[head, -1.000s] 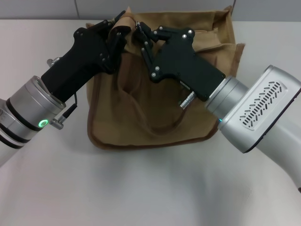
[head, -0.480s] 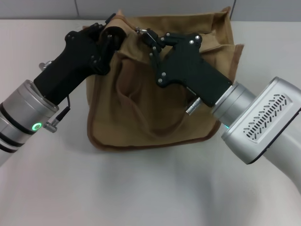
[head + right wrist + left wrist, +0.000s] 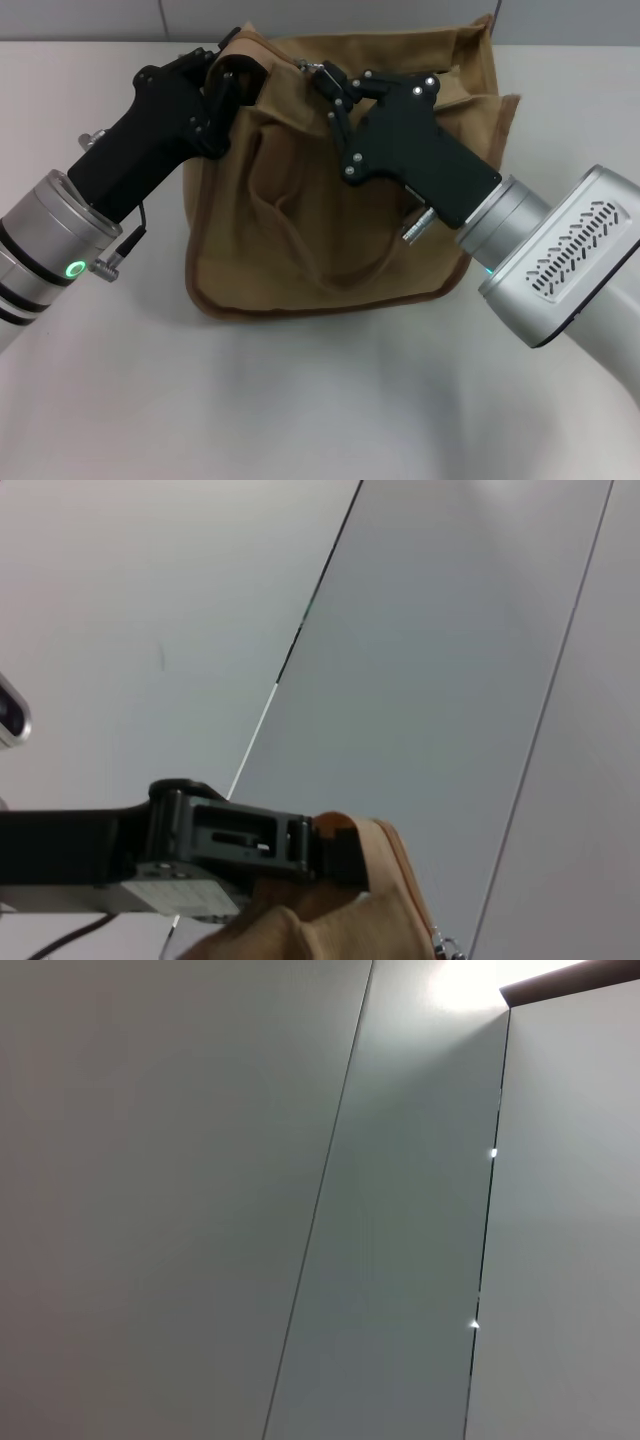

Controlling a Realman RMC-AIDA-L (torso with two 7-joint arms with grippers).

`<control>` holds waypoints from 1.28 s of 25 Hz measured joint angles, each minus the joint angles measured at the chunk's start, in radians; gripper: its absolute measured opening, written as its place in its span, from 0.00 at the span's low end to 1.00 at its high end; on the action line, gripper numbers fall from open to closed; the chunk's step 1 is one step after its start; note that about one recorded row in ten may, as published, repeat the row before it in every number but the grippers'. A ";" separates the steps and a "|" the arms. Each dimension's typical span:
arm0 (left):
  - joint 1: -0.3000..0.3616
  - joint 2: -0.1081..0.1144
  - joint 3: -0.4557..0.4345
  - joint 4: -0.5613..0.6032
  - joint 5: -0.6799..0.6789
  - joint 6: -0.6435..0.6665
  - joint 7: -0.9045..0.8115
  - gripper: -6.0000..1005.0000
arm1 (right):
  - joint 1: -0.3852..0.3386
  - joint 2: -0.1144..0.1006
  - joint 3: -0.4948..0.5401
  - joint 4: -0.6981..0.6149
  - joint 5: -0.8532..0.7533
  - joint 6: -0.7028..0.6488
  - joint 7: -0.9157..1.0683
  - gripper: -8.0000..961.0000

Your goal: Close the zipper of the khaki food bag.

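The left end effector (image 3: 232,72) is clamped on the top corner of the boxy khaki-tan canvas food bag (image 3: 300,230), which rests on the white bench (image 3: 300,400). The right end effector (image 3: 318,72) is clamped on the small silver metal zipper pull tab (image 3: 304,65), just beside the left end effector on the bag's top edge.

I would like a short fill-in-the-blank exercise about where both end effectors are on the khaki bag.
1. The left end effector pinches the boxy khaki-tan canvas food bag at its top ____ corner, as the robot sees it.
2. The right end effector is closed on the small shiny silver metal pull tab of the ____.
3. Both end effectors are at the bag's ____ edge, far from the robot.
4. The bag rests on a pale ____.

Missing words: left; zipper; top; table
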 joint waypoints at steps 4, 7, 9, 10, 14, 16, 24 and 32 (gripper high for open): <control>0.011 0.003 -0.010 0.004 0.000 0.003 -0.003 0.03 | -0.019 0.000 0.027 -0.004 0.000 0.000 0.002 0.01; 0.026 0.003 -0.042 0.010 0.000 0.002 -0.004 0.03 | -0.037 0.000 0.049 -0.009 0.000 -0.002 0.003 0.01; 0.035 0.004 -0.053 0.023 0.000 0.002 -0.007 0.03 | -0.046 0.000 0.061 -0.015 0.000 -0.002 0.005 0.01; 0.040 0.004 -0.056 0.029 0.000 0.002 -0.009 0.03 | -0.051 0.000 0.069 -0.021 0.000 -0.002 0.007 0.01; 0.055 0.006 -0.075 0.036 0.000 0.002 -0.010 0.03 | -0.066 0.000 0.093 -0.045 0.000 -0.003 0.008 0.01; 0.060 0.007 -0.079 0.042 0.000 0.001 -0.010 0.03 | -0.077 0.000 0.105 -0.051 0.000 -0.003 0.008 0.01; 0.065 0.008 -0.081 0.045 -0.004 -0.001 -0.011 0.03 | -0.132 -0.001 0.200 -0.083 0.002 -0.021 0.029 0.01; 0.064 0.006 -0.074 0.044 0.001 -0.003 -0.011 0.03 | -0.175 -0.001 0.223 -0.135 0.003 -0.157 0.150 0.06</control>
